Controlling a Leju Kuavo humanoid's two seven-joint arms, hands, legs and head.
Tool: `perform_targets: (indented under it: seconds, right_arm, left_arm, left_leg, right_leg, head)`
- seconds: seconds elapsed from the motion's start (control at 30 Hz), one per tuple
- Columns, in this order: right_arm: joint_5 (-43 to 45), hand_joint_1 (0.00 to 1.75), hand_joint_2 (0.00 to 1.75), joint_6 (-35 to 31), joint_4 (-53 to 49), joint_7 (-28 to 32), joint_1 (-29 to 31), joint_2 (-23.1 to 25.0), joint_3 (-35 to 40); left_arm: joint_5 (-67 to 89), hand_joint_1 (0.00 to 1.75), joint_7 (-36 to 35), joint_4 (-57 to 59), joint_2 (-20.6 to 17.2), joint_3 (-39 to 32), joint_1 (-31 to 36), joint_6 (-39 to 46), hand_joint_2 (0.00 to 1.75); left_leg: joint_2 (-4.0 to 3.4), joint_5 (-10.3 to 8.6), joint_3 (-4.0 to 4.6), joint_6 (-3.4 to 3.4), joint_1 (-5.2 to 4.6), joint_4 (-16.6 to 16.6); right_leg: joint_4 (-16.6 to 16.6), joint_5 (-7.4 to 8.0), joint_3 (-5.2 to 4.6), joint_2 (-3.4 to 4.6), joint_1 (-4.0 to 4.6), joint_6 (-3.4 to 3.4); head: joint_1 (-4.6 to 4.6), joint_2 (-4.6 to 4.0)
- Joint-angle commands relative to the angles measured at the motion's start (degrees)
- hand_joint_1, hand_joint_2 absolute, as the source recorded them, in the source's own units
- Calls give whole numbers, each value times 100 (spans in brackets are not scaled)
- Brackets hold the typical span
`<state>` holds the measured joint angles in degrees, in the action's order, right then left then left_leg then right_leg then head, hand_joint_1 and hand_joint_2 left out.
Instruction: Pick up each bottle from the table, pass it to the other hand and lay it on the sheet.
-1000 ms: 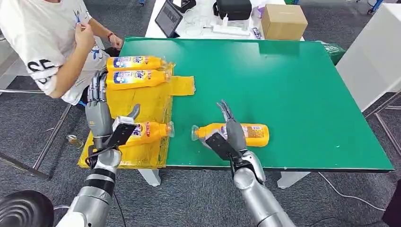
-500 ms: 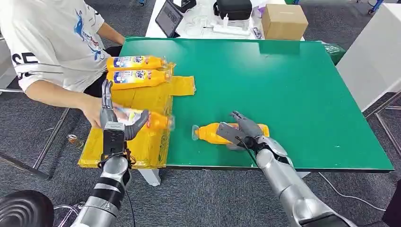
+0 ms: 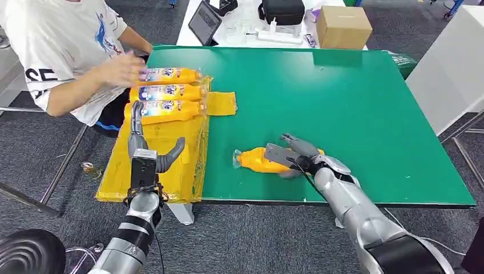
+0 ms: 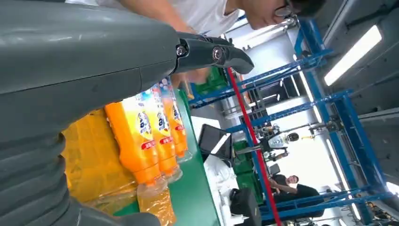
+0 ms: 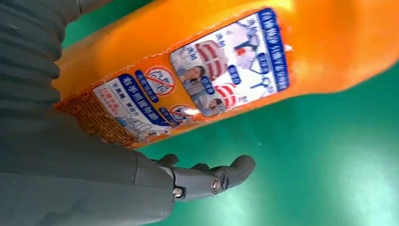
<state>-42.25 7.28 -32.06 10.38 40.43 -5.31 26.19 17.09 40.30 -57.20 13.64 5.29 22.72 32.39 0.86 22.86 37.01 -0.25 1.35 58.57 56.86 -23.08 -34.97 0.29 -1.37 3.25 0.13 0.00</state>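
- Presently, right hand sits on the orange bottle that lies on its side on the green table, at about 6 o'clock of the tabletop, near the front edge. Cap end points to 9 o'clock, toward the sheet.
- Right wrist view: bottle label faces the camera; dark fingers lie open beside the bottle body, with green table surface beyond. The hand covers the bottle's rear half; the fingers are open, not closed around it, so I log it as not gripping, bottle not lifted off the table.
- Left hand is held upright over the yellow sheet, fingers spread, thumb out to 3 o'clock, nothing in it.
- Yellow sheet lies at 9 o'clock of the table, overhanging the left edge.
- Three orange bottles lie side by side on the far part of the sheet, caps toward 3 o'clock: far bottle, middle bottle, near bottle. They touch or nearly touch; left wrist view shows them packed together.
- A person in a white shirt sits at 10 o'clock; their hand, blurred, is at the base end of the far bottle. Contact cannot be told.
- Beyond the table at 12 o'clock: cardboard box, black case, tablet.
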Motion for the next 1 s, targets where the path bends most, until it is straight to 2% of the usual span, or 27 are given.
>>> perform_targets:
  seconds: [0.03,0.13,0.33,0.37,0.4,0.43,0.47,0.6,0.63,0.73,0.9,1.0]
  right_arm:
    - [-33,0,175,588,606,-69,443,-438,718]
    - [-24,0,175,882,603,-152,497,-532,972]
    - [-23,2,175,957,626,-172,392,-577,1257]
    - [-7,21,175,889,639,-185,311,-544,1283]
    - [3,66,175,831,649,-177,237,-497,1311]
    - [3,133,175,751,666,-197,175,-450,1357]
    - [1,140,175,633,666,-239,88,-376,1380]
    - [11,140,175,528,676,-276,25,-307,1380]
    - [15,155,175,371,751,-278,41,-264,1418]
    - [110,175,175,73,775,-330,-127,-124,1338]
    - [320,175,175,-723,574,-201,-411,4,940]
    - [320,175,175,-723,574,-201,-411,4,940]
  left_arm:
    - [-165,0,-30,673,-114,135,322,-115,175]
    - [-211,0,-30,836,-98,159,376,-201,175]
    - [-269,0,-30,976,-76,165,428,-283,175]
    - [-303,0,-30,1011,-60,154,443,-330,175]
    - [-299,0,-30,1018,-50,167,446,-343,175]
    - [-300,0,-30,1021,-39,173,446,-342,175]
    - [-317,0,-30,1036,-25,175,453,-378,175]
    - [-322,0,-30,1029,-16,172,453,-372,175]
    - [-287,0,-30,1007,-27,189,445,-340,175]
    - [-295,0,-30,1031,-11,177,445,-369,175]
    - [-293,0,-30,996,-2,135,390,-408,175]
    - [-293,0,-30,996,-2,135,390,-408,175]
  left_leg:
    - [9,2,-18,12,-1,-5]
    - [0,5,-26,16,0,-5]
    - [4,2,-19,11,1,-5]
    - [-3,5,-27,13,1,-7]
    - [3,6,-34,15,1,-11]
    - [2,3,-25,10,4,-7]
    - [-2,5,-32,12,6,-10]
    - [-5,3,-31,9,8,-7]
    - [-15,5,-41,10,8,-11]
    - [-28,3,-48,9,8,-14]
    - [-33,5,-61,5,10,-16]
    - [-51,7,-63,2,8,-11]
  right_leg:
    - [-6,-7,25,-20,4,-15]
    - [-9,-7,31,-13,6,-17]
    - [-8,-4,26,-14,6,-10]
    - [-10,-5,31,-9,7,-15]
    - [-14,-7,41,-17,8,-18]
    - [-11,-4,31,-11,8,-10]
    - [-16,-4,37,-9,12,-15]
    - [-13,-1,31,-4,12,-10]
    - [-17,0,38,0,14,-14]
    - [-20,4,40,-1,14,-17]
    - [-21,3,47,7,15,-17]
    - [-14,3,44,25,13,-15]
  head:
    - [0,0]
    - [2,0]
    - [2,0]
    - [0,0]
    - [4,0]
    - [-2,0]
    - [4,0]
    - [2,0]
    - [0,0]
    - [0,0]
    - [4,0]
    - [0,0]
